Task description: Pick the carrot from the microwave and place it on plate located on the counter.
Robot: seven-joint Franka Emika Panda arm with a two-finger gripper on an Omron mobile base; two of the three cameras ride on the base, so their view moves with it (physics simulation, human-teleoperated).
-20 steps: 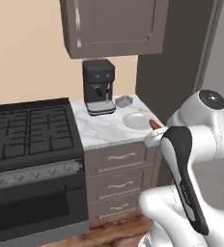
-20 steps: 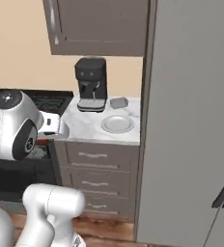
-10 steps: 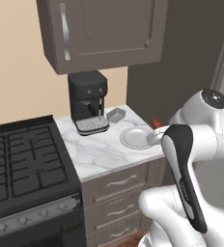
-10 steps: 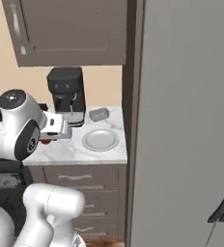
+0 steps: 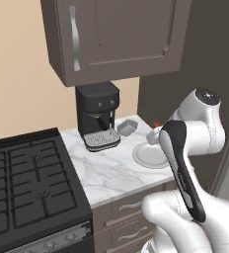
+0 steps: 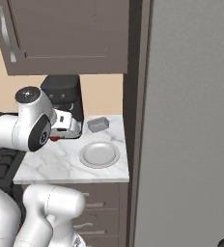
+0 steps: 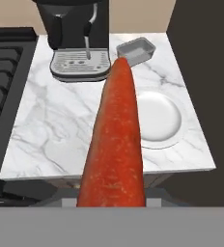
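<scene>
My gripper (image 6: 61,134) is shut on the carrot (image 7: 116,140), a red-orange tapered piece that runs up the middle of the hand view and hides the fingertips. In the right base view the carrot (image 6: 54,139) shows as a small red spot under the hand, above the left part of the counter (image 6: 56,164). The round white plate (image 6: 99,154) lies empty on the counter's right half, to the right of the gripper and apart from it. From the hand, the plate (image 7: 158,118) sits just right of the carrot. The microwave is out of view.
A black coffee machine (image 5: 97,116) stands at the back of the counter, with a small grey tray (image 5: 127,127) beside it. A black stove (image 5: 22,188) adjoins the counter on the left. Dark cabinets (image 5: 116,34) hang overhead, and a tall grey panel (image 6: 191,120) walls the right side.
The base has driven closer, so the counter, coffee machine and plate now look larger in both base views. The gripper stays shut on the carrot.
</scene>
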